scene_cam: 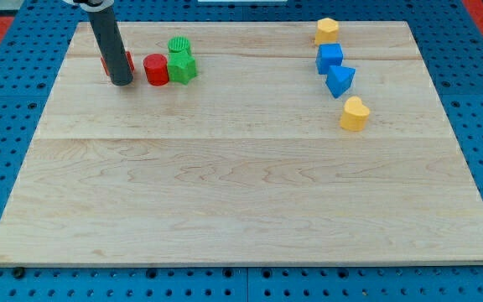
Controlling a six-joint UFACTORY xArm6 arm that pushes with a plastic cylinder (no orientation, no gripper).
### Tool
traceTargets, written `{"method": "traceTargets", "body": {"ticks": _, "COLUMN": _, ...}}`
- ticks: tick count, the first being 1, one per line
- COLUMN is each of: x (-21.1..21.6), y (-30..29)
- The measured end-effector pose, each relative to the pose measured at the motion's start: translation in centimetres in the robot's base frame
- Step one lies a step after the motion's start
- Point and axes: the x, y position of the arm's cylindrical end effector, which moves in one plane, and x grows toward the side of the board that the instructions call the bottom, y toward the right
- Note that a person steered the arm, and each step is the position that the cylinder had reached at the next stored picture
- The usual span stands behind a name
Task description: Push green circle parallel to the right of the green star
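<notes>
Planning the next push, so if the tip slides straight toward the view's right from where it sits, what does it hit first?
Probably the red cylinder, just right of my tip; the green star sits directly beyond it. Depth alignment is uncertain.

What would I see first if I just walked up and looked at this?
First, the tall dark rod near the view's top left, its tip on the pale wooden board, beside a partly hidden red block. Right of it huddle a red cylinder, a green star and a green circle just behind the star. At the top right runs a line: yellow block, blue cube, blue block, yellow heart.
</notes>
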Motion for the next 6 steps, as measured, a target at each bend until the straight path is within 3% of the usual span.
{"method": "traceTargets", "body": {"ticks": 2, "x": 2.4, "y": 9.1}}
{"method": "traceTargets", "body": {"ticks": 3, "x": -1.7, "y": 15.9}}
{"method": "traceTargets", "body": {"ticks": 4, "x": -5.1, "y": 17.5}}
{"method": "traceTargets", "body": {"ticks": 5, "x": -6.0, "y": 13.4}}
{"method": "traceTargets", "body": {"ticks": 6, "x": -10.3, "y": 13.5}}
